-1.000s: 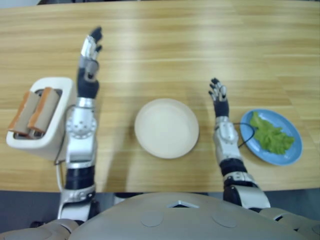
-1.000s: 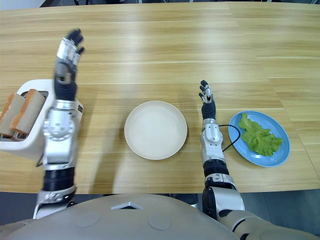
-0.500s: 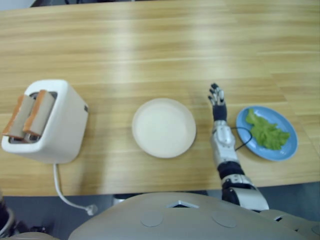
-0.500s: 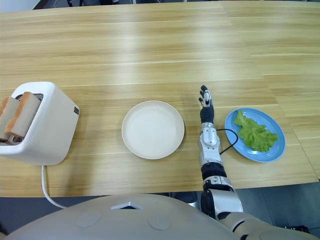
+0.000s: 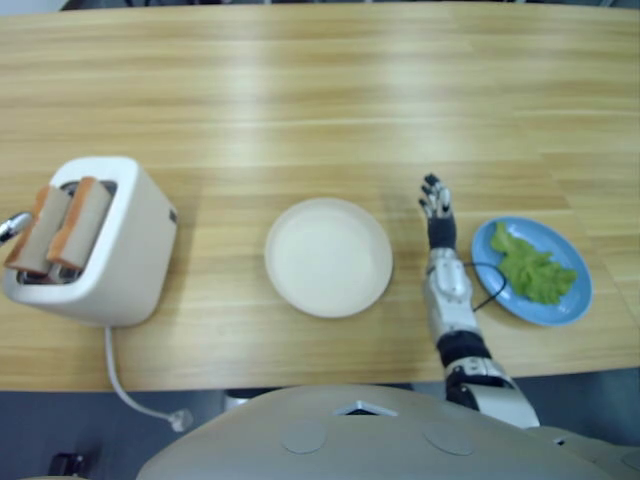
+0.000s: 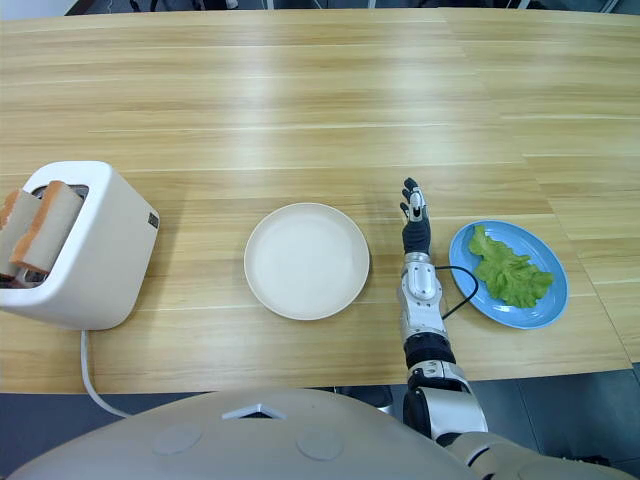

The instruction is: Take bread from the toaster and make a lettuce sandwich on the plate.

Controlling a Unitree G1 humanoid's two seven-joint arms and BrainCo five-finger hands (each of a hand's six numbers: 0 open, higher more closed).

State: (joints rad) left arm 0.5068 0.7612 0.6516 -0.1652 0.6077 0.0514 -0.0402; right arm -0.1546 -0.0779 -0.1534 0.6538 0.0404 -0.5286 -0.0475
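Observation:
A white toaster (image 5: pixel 120 250) stands at the table's left with two bread slices (image 5: pixel 62 225) sticking up from its slots. A bare cream plate (image 5: pixel 328 256) lies in the middle. To the right, a blue plate (image 5: pixel 560 312) carries a lettuce leaf (image 5: pixel 530 265). My right hand (image 5: pixel 437 205) hovers above the table between the two plates, fingers straight and pointing away, holding nothing. A small metallic tip of my left hand (image 5: pixel 10 226) shows at the left edge, right beside the bread.
The toaster's white cord (image 5: pixel 125 385) hangs over the table's near edge. Wide bare wooden table (image 5: pixel 330 90) stretches behind the toaster and plates. A thin black cable (image 6: pixel 455 290) loops from my right wrist toward the blue plate.
My left arm, raised beside the toaster a second ago, pulled back out of sight; now just a tip shows at the left edge. The right hand stayed put.

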